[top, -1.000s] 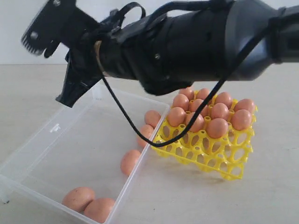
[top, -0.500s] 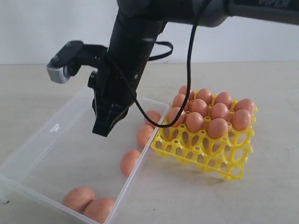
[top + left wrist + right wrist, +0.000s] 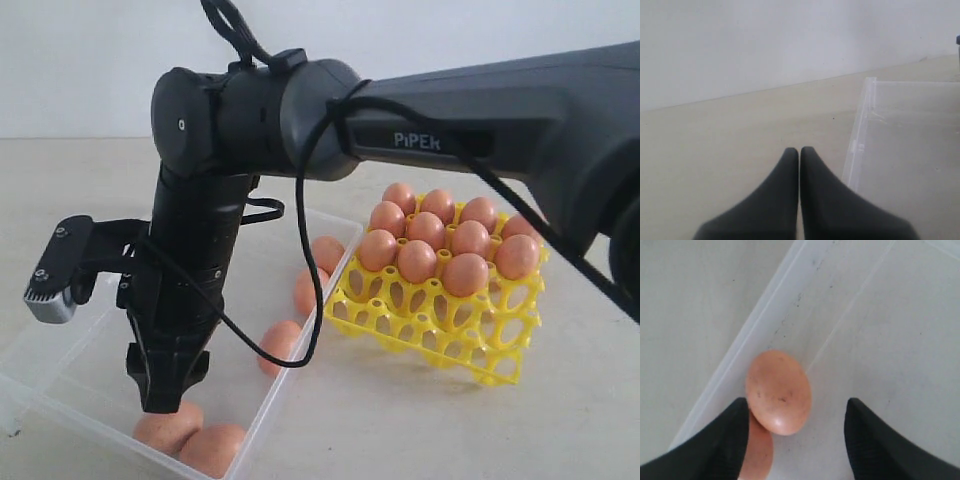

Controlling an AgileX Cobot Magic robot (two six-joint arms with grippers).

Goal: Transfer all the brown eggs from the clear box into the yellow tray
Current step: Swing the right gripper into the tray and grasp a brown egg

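Observation:
The clear box lies at the left and holds several brown eggs: two in its near corner, others along its right wall. My right gripper reaches across and points down just above the near-corner pair. Seen from the right wrist, this gripper is open, one egg lies between its fingers close to one of them, and a second egg is half hidden behind that finger. The yellow tray at the right carries several eggs. My left gripper is shut and empty over the table beside the box.
The right arm's dark forearm spans the scene above the tray and box. The box wall runs close beside the near-corner eggs. Bare beige table lies in front of the tray.
My right arm has swung down from above the box's far edge to its near corner, with the open gripper now just over the two eggs there. The eggs have not moved.

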